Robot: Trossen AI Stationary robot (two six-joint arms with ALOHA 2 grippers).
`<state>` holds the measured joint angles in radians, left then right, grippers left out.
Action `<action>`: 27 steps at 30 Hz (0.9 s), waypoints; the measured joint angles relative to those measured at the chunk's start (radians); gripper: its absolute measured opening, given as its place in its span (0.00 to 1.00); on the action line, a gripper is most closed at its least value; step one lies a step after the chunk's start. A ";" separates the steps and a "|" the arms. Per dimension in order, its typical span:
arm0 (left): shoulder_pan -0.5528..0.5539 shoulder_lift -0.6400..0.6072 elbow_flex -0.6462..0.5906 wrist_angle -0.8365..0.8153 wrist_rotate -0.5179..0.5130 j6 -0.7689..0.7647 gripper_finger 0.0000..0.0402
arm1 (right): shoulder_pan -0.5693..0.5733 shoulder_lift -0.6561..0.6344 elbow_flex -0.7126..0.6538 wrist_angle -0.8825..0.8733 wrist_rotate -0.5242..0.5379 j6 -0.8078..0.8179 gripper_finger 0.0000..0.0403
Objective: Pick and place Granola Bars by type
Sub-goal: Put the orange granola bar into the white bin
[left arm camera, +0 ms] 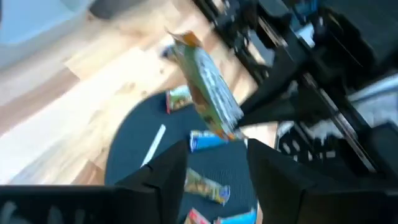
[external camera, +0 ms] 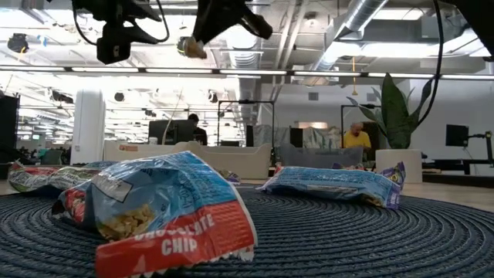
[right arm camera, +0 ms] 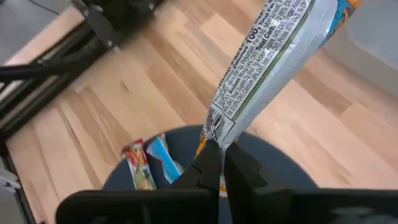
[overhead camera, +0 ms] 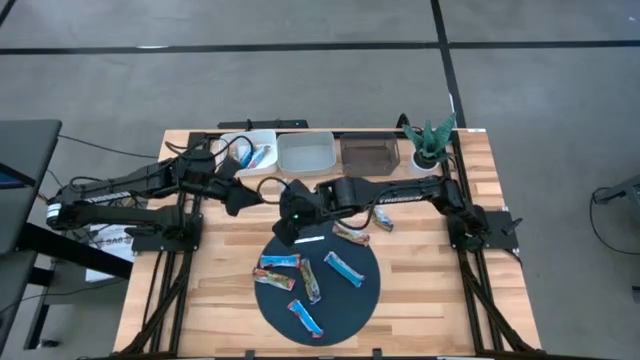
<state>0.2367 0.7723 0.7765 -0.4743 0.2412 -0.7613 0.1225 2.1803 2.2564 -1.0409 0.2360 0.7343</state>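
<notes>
White bin (overhead camera: 262, 150) holds two bars. Right gripper (right arm camera: 219, 167) pinches a silvery bar (right arm camera: 267, 59). Left gripper (left arm camera: 214, 165) spread. Nearest wrapper (external camera: 166, 212): "CHOCOLATE CHIP".

Both arms on my rig are matte black all over, chunky boxy links with rounded joint housings. The right arm (overhead camera: 395, 194) has white lettering printed along its long forearm link, and there's a small green light glowing on the housing just behind the right gripper (overhead camera: 287, 232). The left arm (overhead camera: 130, 190) has a white band at its elbow and loose black cables looping off it close behind the left gripper (overhead camera: 240, 199). Through the wrist cams, the fingers (left arm camera: 165, 177) are flat, angular black slabs with hard edges; on the right cam the fingers (right arm camera: 208, 168) taper to thin black tips.
</notes>
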 joint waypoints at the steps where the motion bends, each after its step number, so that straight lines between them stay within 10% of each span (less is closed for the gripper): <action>1: 0.004 0.000 0.000 0.014 -0.012 -0.010 0.44 | -0.003 0.000 0.009 0.000 0.000 -0.005 0.00; 13: 0.036 0.037 0.001 0.107 -0.048 -0.058 0.64 | -0.008 0.000 0.057 0.009 -0.003 -0.049 0.00; 27: 0.036 0.146 0.001 0.363 0.057 -0.063 0.62 | -0.015 0.000 0.059 0.027 -0.005 -0.062 0.00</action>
<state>0.2730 0.9188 0.7776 -0.1110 0.2985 -0.8242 0.1077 2.1803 2.3150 -1.0137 0.2306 0.6720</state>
